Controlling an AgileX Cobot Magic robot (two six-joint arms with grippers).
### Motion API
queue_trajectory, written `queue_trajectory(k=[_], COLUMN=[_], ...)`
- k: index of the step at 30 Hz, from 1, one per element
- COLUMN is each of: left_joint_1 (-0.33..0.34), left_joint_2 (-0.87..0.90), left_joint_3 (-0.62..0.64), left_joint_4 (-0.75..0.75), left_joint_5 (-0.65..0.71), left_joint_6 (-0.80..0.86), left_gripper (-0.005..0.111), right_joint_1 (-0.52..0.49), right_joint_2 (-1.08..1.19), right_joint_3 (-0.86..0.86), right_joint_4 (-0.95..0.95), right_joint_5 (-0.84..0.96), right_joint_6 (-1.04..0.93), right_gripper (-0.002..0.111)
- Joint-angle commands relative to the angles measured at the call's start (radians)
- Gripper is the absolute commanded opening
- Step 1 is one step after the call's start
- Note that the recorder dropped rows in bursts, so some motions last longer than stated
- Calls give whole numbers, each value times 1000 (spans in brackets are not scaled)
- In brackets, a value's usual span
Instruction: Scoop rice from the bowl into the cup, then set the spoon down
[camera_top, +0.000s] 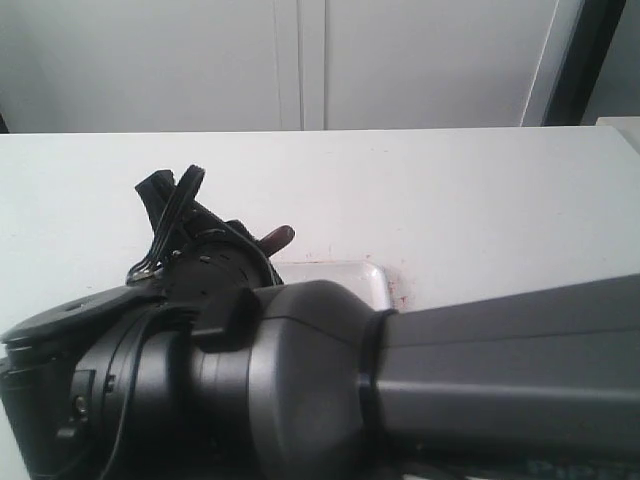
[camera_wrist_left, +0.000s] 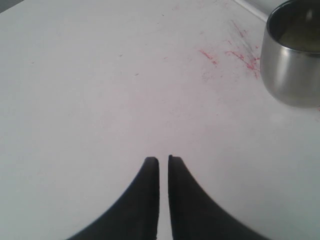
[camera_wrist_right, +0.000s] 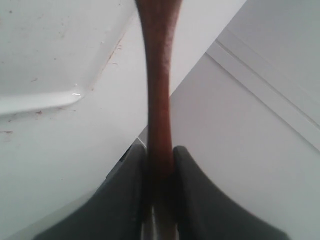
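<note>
My right gripper (camera_wrist_right: 160, 150) is shut on the slim reddish-brown handle of the spoon (camera_wrist_right: 159, 75), which runs straight out from between the fingers. In the exterior view only one dark red end of the spoon (camera_top: 278, 237) shows, above the big grey right arm (camera_top: 450, 380) that reaches across to the left. The shiny steel cup (camera_wrist_left: 292, 60) stands upright on the white table, off to one side ahead of my left gripper (camera_wrist_left: 163, 159). That gripper is slightly open with nothing in it. What the cup holds I cannot tell. The bowl and the rice are out of view.
A flat white tray (camera_top: 345, 275) lies just beyond the arm, and its rounded corner (camera_wrist_right: 45, 100) shows beside the spoon handle. Red smears (camera_wrist_left: 235, 54) mark the table near the cup. White cabinet doors (camera_top: 300, 60) stand behind the table's far edge.
</note>
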Motion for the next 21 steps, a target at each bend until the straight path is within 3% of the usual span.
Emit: queue_trajectory(k=[1, 11, 21], left_joint_1=[-7, -7, -7], left_joint_2=[0, 0, 0], left_joint_3=[9, 9, 9], left_joint_4=[-6, -6, -6], left_joint_5=[49, 49, 49], left_joint_6=[-6, -6, -6], left_gripper=[14, 14, 14], right_joint_1=[9, 9, 9], right_joint_2=[-8, -21, -26], right_joint_3=[4, 4, 4], right_joint_4=[1, -52, 29], right_joint_5=[5, 5, 5], right_joint_6=[-8, 68, 80], right_gripper=[0, 0, 0])
